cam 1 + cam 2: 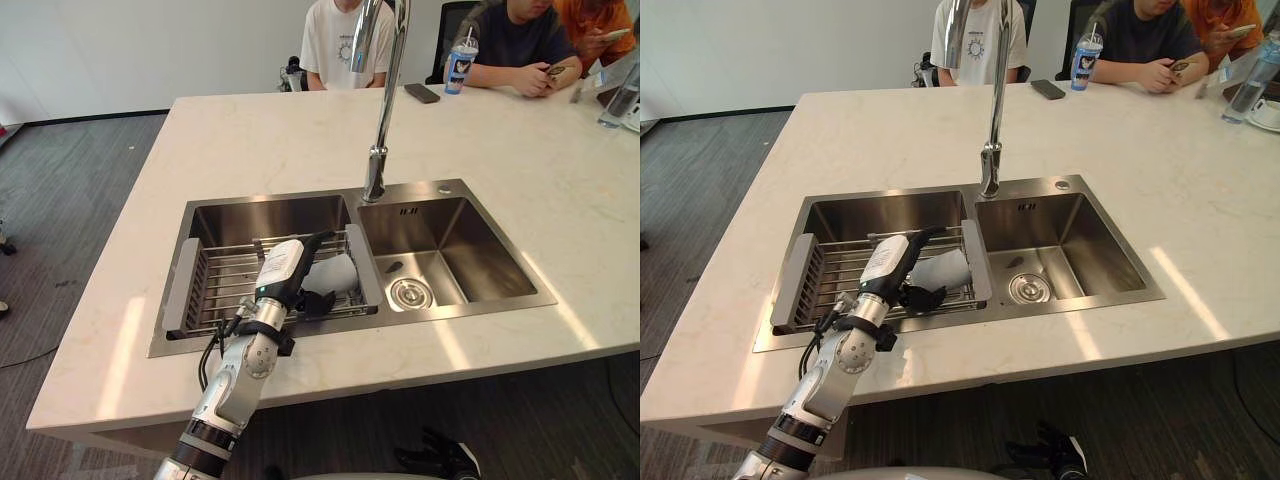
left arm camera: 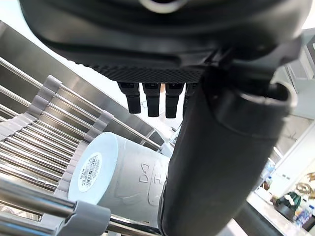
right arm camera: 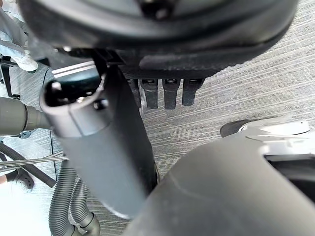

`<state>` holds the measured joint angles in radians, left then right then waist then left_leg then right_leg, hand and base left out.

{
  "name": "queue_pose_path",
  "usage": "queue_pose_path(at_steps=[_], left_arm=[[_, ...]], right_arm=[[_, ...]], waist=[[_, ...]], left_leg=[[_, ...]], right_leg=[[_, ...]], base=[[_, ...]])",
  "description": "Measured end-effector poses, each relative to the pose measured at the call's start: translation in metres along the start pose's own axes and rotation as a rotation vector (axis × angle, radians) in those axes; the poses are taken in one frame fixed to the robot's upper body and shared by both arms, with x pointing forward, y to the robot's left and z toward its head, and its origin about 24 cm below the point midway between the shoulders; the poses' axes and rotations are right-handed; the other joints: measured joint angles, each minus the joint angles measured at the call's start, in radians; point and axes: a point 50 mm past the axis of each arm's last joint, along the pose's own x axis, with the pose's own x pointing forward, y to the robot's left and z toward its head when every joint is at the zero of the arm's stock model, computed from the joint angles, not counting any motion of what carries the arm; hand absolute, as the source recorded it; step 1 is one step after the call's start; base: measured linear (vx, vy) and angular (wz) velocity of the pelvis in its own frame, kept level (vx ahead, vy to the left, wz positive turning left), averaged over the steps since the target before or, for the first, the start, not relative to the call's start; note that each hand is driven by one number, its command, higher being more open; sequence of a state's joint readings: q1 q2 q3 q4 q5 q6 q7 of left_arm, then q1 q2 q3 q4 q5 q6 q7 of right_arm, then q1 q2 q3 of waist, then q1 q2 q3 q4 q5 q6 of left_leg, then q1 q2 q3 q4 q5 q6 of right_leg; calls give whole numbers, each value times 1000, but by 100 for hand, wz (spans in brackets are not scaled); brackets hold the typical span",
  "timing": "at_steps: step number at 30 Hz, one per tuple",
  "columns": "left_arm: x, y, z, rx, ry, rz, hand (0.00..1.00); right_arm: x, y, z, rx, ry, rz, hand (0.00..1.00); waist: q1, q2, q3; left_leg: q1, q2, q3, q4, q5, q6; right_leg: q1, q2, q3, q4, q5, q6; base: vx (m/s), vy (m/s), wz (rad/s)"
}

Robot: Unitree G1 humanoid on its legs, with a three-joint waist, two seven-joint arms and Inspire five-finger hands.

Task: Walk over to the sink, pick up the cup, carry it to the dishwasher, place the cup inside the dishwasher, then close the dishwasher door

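- Pale stone counter [image 1: 250,140] with a steel double sink set in it; grey carpet [image 1: 90,180] around the island.
- Cup [image 1: 335,272]: white, lying on its side on the wire rack [image 1: 215,280] in the left basin [image 1: 270,215], at the rack's right end, close to the divider between the basins.
- Cup's flat bottom, with a sticker on it, faces the wrist camera.
- Left hand [image 1: 282,265] reaches over the rack from the near edge of the sink. The cup lies just past it, on its right side.
- Rack spans the left basin, with grey end pieces on both sides. The cup is the one thing on its bars.
- Right basin [image 1: 470,250] has a round drain [image 1: 411,293] in its floor.
- Faucet [image 1: 382,100] rises tall from the back rim, between the two basins.
- Left hand, wrist view: fingers [image 2: 152,101] straight and spread out above the cup, not wrapped around it. Thumb [image 2: 216,162] runs alongside the cup's wall. Whether it actually touches cannot be told. Nothing is gripped.
- Right hand [image 3: 170,93] hangs beside the body, well above the floor, fingers straight, thumb standing apart, holding nothing.
- Far side of the counter: seated people [image 1: 345,40], a dark phone [image 1: 421,93] lying flat, a lidded drink with a straw [image 1: 459,65] and a clear bottle [image 1: 1258,75]. All are well apart from the sink.
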<state>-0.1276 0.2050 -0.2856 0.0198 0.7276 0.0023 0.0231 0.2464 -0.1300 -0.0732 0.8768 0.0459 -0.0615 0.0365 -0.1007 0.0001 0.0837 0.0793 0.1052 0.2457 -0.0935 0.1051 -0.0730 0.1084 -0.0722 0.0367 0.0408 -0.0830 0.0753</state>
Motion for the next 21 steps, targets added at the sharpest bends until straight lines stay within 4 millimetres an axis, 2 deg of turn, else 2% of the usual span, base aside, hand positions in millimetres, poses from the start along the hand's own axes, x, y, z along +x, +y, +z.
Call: queue_pose_path(at_steps=[6, 10, 14, 21], left_arm=[[16, 3, -2, 73, -16, -78, 90], [28, 3, -5, 115, -4, -144, 90], [33, 3, -11, 128, 33, -183, 90], [47, 16, -20, 169, 79, -207, 90]], right_arm=[[1, 0, 2, -1, -6, 5, 90], [2, 0, 6, -5, -14, 14, 90], [3, 0, 10, -7, -18, 22, 90], [5, 1, 14, -10, -12, 40, 90]], waist=[[-11, 4, 2], [-25, 15, 11], [-37, 22, 18], [-53, 27, 26]], left_leg=[[-1, -1, -1, 0, -1, 0], [-2, -3, -5, 0, -1, 0], [-2, -3, -6, 1, -1, 0], [-5, -3, -9, -1, -1, -1]], right_leg=[[0, -1, -2, -3, 0, 0], [2, -2, -6, -4, 0, 0], [1, -2, -7, -4, 0, 0], [1, -2, -10, -5, 0, 0]], base=[[0, 0, 0], [0, -1, 1], [0, 0, 1], [0, 0, 1]])
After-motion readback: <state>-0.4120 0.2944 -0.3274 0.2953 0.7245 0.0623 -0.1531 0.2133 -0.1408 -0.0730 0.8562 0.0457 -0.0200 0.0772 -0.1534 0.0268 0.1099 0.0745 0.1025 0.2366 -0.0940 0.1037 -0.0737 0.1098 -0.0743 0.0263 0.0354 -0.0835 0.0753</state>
